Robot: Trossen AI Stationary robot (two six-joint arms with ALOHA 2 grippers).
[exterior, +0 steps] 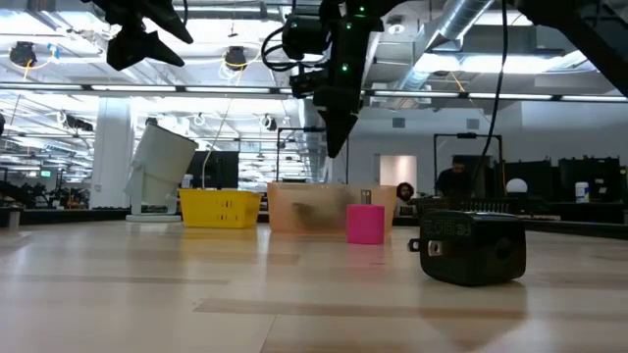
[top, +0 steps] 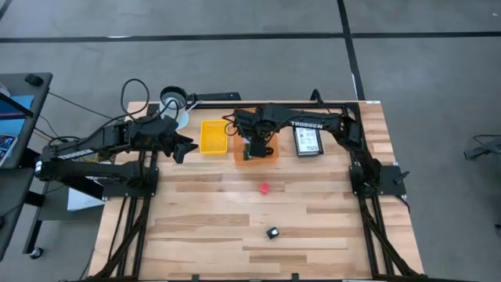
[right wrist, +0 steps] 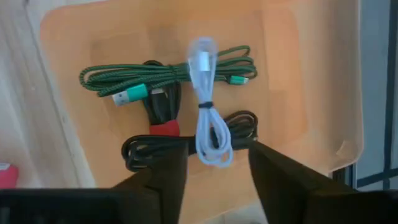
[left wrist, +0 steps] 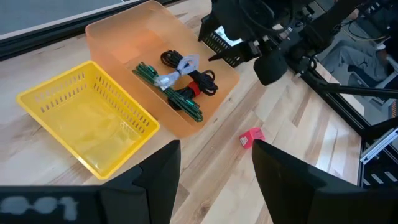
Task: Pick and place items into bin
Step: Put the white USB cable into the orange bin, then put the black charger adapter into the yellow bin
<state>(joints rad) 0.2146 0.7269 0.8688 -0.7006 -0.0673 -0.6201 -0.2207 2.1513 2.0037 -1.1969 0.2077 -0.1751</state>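
Note:
An orange bin (top: 256, 150) stands at the table's far middle. In it lie a green cable (right wrist: 161, 74), a black cable with a red band (right wrist: 163, 127) and a pale cable (right wrist: 208, 118) laid across them. My right gripper (right wrist: 217, 152) hangs open above the bin (exterior: 334, 127), pointing down, touching nothing. My left gripper (left wrist: 216, 149) is open and raised at the left (top: 184, 149), beside a yellow bin (top: 213, 135). A white labelled card (top: 308, 139) lies flat right of the orange bin. A pink piece (top: 264, 188) and a small black block (top: 272, 233) sit on the table nearer me.
The yellow bin (left wrist: 87, 121) has nothing in it and stands just left of the orange bin (left wrist: 149, 37). A white round object (top: 174, 102) leans at the far left corner. The right arm (top: 313, 124) reaches over the card. Bare wood spreads across the near half around the pink piece (exterior: 365, 224) and block (exterior: 471, 245).

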